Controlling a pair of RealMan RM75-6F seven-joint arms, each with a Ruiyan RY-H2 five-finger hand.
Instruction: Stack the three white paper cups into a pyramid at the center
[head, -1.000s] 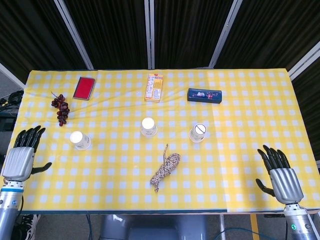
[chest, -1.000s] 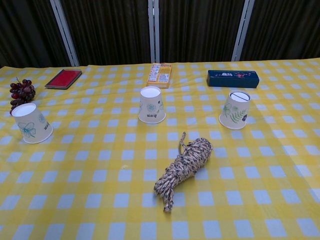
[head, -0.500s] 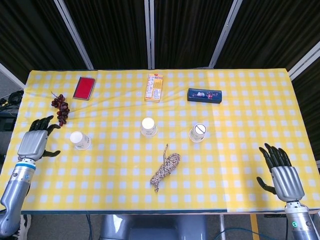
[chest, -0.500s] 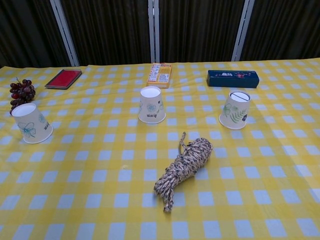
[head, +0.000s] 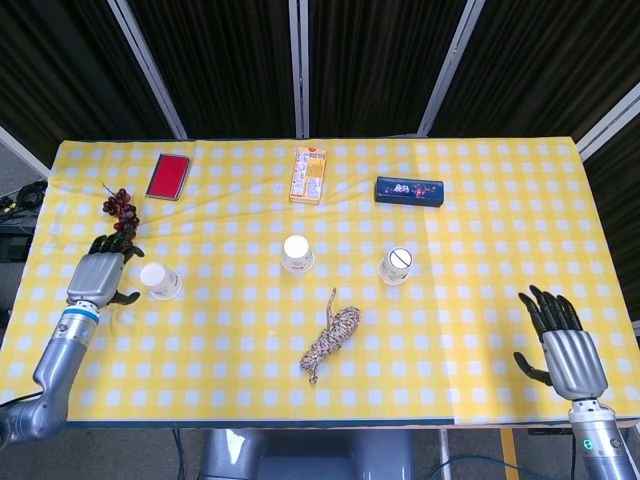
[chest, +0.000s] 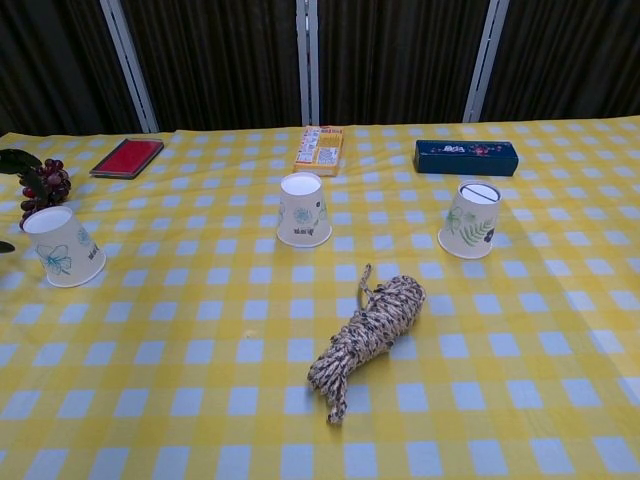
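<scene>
Three white paper cups stand upside down in a loose row across the middle of the yellow checked table (head: 480, 330): the left cup (head: 160, 280) near the left edge, the middle cup (head: 296, 252) about at the center, and the right cup (head: 397, 265) well apart from it. Such cups are light, thin-walled and easily crushed or tipped, so a soft grasp around the side wall, roughly at mid-height, looks safest; squeezing near the wide rim on the cloth would likely dent it. The left hand (head: 100, 272) hovers just beside the left cup, knuckles up, its fingers (head: 112, 243) pointing away toward a bunch of grapes (head: 120, 208); it holds nothing and its fingers seem loosely parted, though from the head view it is hard to be sure whether the thumb touches the cup. The right hand (head: 563, 342) hangs at the near right corner, fingers spread, empty, well apart from every cup. A bundle of rope (head: 331, 342) lies in front of the middle cup.
</scene>
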